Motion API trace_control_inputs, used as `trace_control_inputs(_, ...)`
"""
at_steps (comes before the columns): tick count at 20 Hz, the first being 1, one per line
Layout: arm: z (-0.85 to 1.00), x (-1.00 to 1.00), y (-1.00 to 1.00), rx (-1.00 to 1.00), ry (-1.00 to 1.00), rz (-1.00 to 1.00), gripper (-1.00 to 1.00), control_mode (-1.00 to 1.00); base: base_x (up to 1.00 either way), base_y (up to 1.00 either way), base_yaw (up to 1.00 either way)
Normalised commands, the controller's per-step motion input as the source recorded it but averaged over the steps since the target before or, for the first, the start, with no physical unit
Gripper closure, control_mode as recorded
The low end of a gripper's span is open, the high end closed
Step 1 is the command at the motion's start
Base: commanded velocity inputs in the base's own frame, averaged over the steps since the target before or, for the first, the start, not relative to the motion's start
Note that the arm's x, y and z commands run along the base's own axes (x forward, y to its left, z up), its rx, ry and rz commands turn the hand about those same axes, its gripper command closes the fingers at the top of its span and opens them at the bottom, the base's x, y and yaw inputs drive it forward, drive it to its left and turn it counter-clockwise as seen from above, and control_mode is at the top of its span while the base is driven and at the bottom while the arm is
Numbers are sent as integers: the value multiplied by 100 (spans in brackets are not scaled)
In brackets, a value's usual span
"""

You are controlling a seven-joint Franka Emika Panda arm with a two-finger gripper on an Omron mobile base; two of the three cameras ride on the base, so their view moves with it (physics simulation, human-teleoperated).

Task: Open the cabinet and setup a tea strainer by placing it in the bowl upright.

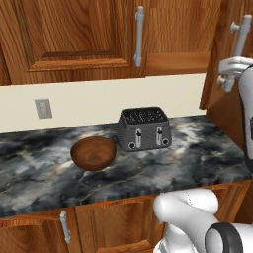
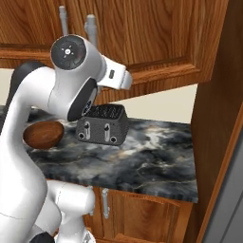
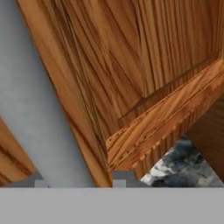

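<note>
Wood runs across the top of your left base view: the cabinet (image 1: 74, 34) hangs over the counter, its left door closed with a long grey handle (image 1: 139, 37) at about twelve o'clock. Low on the pale wall at nine o'clock you have an outlet (image 1: 43, 108). Below it, on the dark marbled counter (image 1: 197, 158), the brown bowl (image 1: 93, 152) sits upright, just left of centre and just beside the grey toaster (image 1: 144, 129) without touching it. Moving right, a second cabinet door (image 1: 232, 74) with its own grey bar stands angled at two o'clock, and the white arm (image 1: 242, 74) reaches up against that bar. In your right base view the arm crosses from seven o'clock up to eleven o'clock, the bowl peeks out behind it at nine o'clock, the toaster sits at centre, and a tall wooden side panel (image 2: 213, 118) fills three o'clock. In your hand view the claw (image 3: 78, 181) sits at six o'clock, its two tips on either side of the grey bar, which runs from ten o'clock down to six o'clock; you can take it as clamped on that handle, with the door's raised panel to its right and a patch of counter at four o'clock. The tea strainer cannot be located from these pictures.
</note>
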Motion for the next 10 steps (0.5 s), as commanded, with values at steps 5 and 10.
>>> trace_control_inputs(5,0,-64,-43,4,2,0,100,-100,0,0,0)
trace_control_inputs(10,0,-34,-1,0,0,0,-100,-100,0,0,0)
